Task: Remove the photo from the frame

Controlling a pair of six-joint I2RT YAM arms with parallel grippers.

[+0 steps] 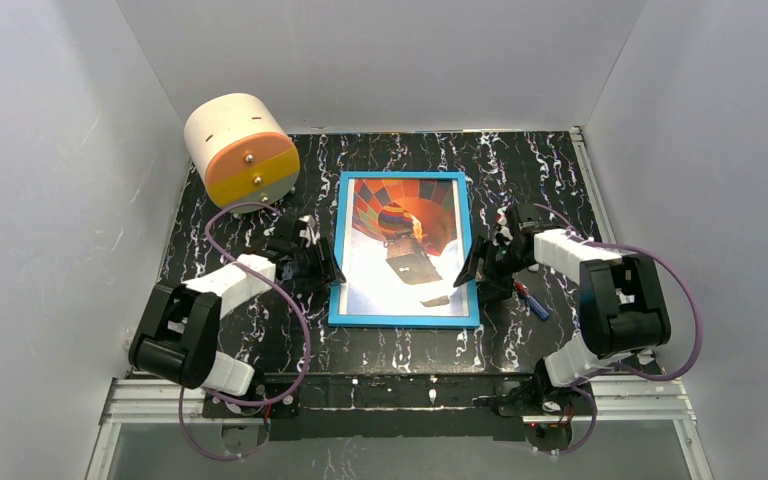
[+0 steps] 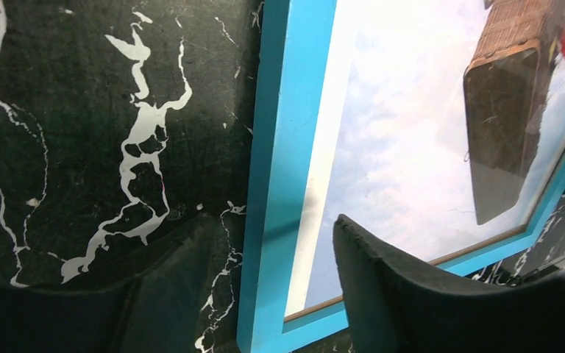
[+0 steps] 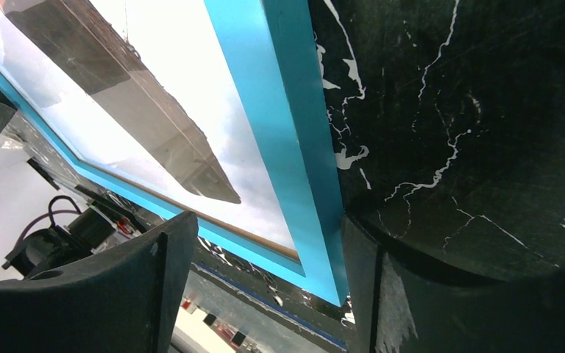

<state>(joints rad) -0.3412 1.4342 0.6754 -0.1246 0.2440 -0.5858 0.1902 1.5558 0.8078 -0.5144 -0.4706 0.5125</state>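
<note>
Left hand (image 2: 274, 229), right hand (image 3: 268, 220) apart, straddling frame (image 1: 405, 319) rails; only overhead shows drum (image 1: 240, 145).

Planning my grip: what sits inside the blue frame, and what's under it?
The hot-air balloon photo fills the frame, face up. The frame lies flat on the black marbled table. Whatever is behind the photo is covered, so I cannot see it.

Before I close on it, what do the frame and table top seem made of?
Frame: smooth, evenly bright blue, so painted wood or plastic; a thin wood-coloured inner lip hints at wood. Table top: black with white veins, marble-look, dull, possibly a printed sheet.
</note>
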